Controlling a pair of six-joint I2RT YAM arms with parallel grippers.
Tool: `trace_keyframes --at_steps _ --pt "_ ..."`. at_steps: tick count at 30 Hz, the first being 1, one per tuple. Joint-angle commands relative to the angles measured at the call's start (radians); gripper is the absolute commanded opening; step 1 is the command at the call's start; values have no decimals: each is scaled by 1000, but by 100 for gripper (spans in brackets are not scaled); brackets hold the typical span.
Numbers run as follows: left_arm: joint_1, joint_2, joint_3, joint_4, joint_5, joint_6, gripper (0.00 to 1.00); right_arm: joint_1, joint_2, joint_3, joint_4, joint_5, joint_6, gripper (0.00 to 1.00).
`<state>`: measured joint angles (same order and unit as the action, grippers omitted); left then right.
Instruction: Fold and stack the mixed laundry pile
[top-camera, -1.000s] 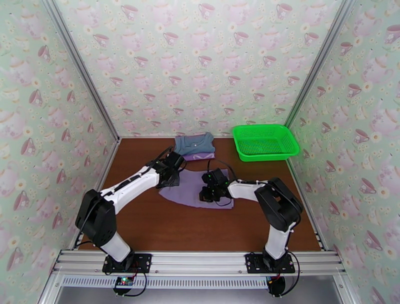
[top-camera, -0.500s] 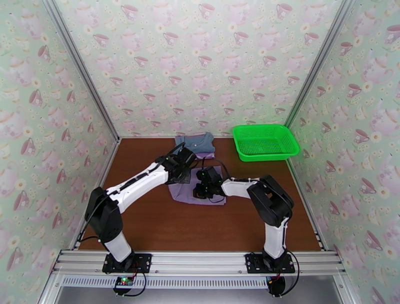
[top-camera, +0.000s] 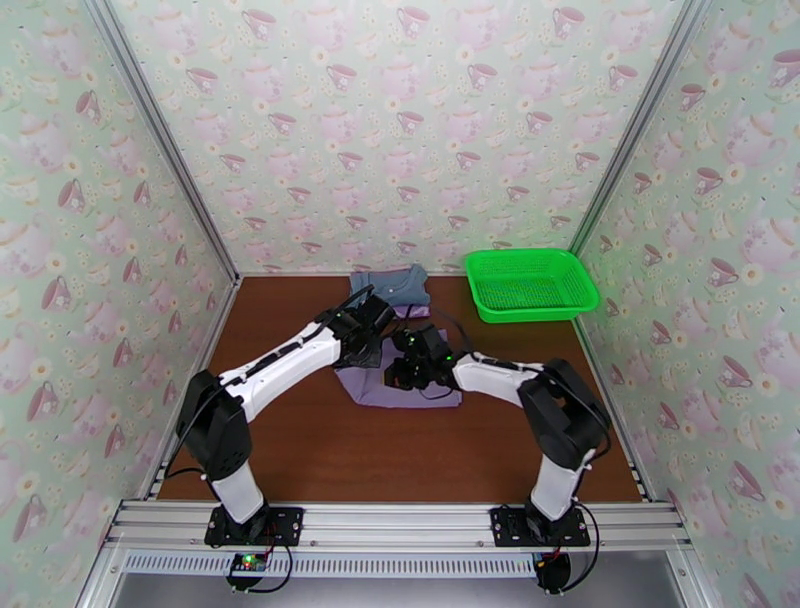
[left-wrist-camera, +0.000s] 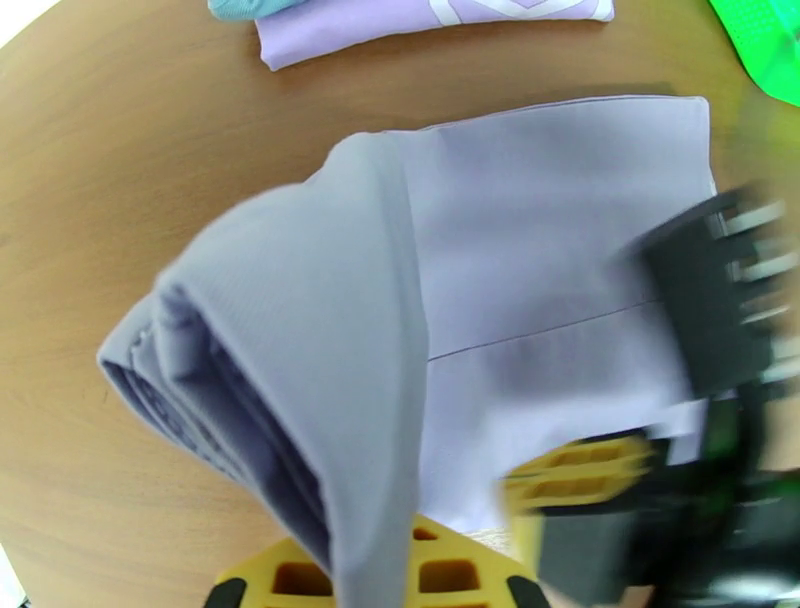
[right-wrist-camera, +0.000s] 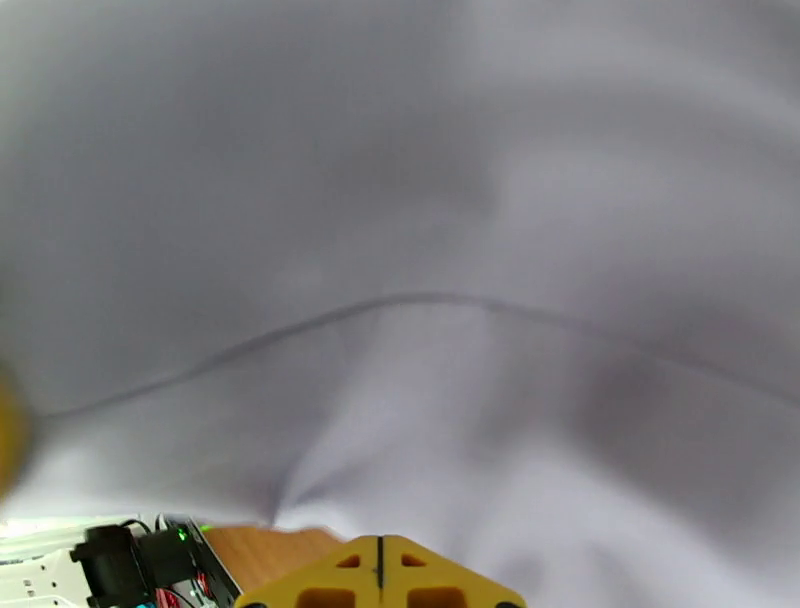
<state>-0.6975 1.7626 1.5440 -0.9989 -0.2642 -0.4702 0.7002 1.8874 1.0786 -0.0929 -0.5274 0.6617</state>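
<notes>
Folding the lavender garment (left-wrist-camera: 540, 230) looks like the step in hand. It lies on the table (top-camera: 300, 440) near the middle, just in front of the stack at the back, where the blue-grey garment (top-camera: 390, 285) sits on the purple shirt (top-camera: 412, 312). The left gripper (top-camera: 366, 345) is clenched on a raised edge of the cloth, which hangs from its fingers as a thick, doubled flap arching over the flat part. The right gripper (top-camera: 400, 372) is closed too, low against the cloth just beside the left. Whether it pinches fabric or merely presses, I cannot tell. The basket (top-camera: 530, 283) stands well apart at the right rear.

To do this well, both grippers should carry the flap across level, so its edge lands square on the layer below rather than skewed. A low path would help, so the flat layer is not dragged over the table. The bunched layers at the flap's corner could land as a lump, so a light pull taut before laying down seems wise. Release should come only once the flap rests fully, leaving a shape close to the stack's outline.
</notes>
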Motion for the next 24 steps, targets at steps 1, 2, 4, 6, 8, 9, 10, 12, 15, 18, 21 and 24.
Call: trace_keyframes --at_steps 1,2,4,6,8,9,10,12,15,18,21,24 --pt "0 12 57 -13 -28 19 0 17 67 0 28 -3 49 0" --pt "1 11 67 -18 -31 21 0 17 78 -13 23 14 48 0" --pt "1 9 88 -22 -31 26 0 18 90 -30 7 44 36 0" --pt "1 8 103 -21 -29 30 0 19 96 -31 -7 49 19 0" --pt "0 8 112 -19 -27 33 0 17 80 -26 -12 46 9 0" --pt "0 8 114 -20 -26 33 0 18 66 -19 -16 47 2 0" --pt "0 10 115 -19 -26 34 0 15 44 -8 -37 53 -11 0" --pt "0 13 114 -20 -24 36 0 6 -6 25 -101 73 -48 0" --pt "1 17 108 -18 -24 40 0 -33 -104 37 -189 105 -93 0" --pt "1 21 108 -18 -24 44 0 -90 -203 4 -250 125 -125 0" --pt "1 28 117 -20 -18 49 0 -171 -277 -68 -279 135 -156 0" --pt "-1 40 143 -37 -12 52 0 -266 -291 -150 -260 105 -178 0"
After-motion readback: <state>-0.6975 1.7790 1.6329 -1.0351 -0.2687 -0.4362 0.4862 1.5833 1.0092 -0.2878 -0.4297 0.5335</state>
